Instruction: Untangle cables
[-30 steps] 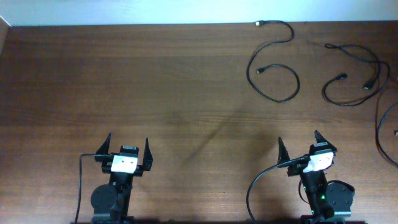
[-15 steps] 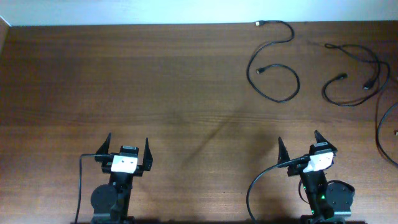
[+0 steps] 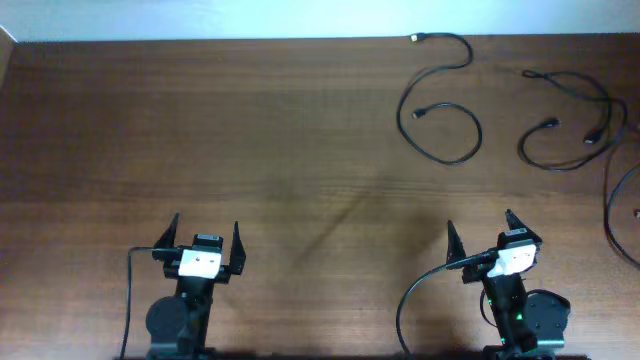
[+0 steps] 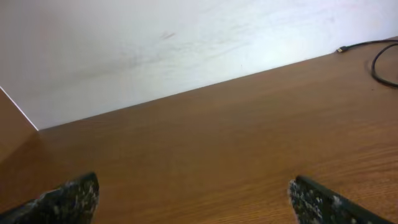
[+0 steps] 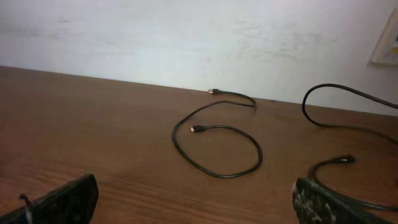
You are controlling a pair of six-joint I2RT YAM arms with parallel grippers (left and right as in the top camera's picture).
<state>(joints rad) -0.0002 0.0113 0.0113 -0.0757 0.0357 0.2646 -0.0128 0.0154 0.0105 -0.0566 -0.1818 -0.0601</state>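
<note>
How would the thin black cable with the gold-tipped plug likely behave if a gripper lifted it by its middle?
The cable lies in loose curves, so it is probably floppy and would drape down either side of the grip. It looks thin, so it is likely light. If pushed, it would probably slide and deform on the smooth table.

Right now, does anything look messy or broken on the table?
Nothing looks broken. The cables lie in loose loops at the far right of the table; one cable runs out of view on the right.
</note>
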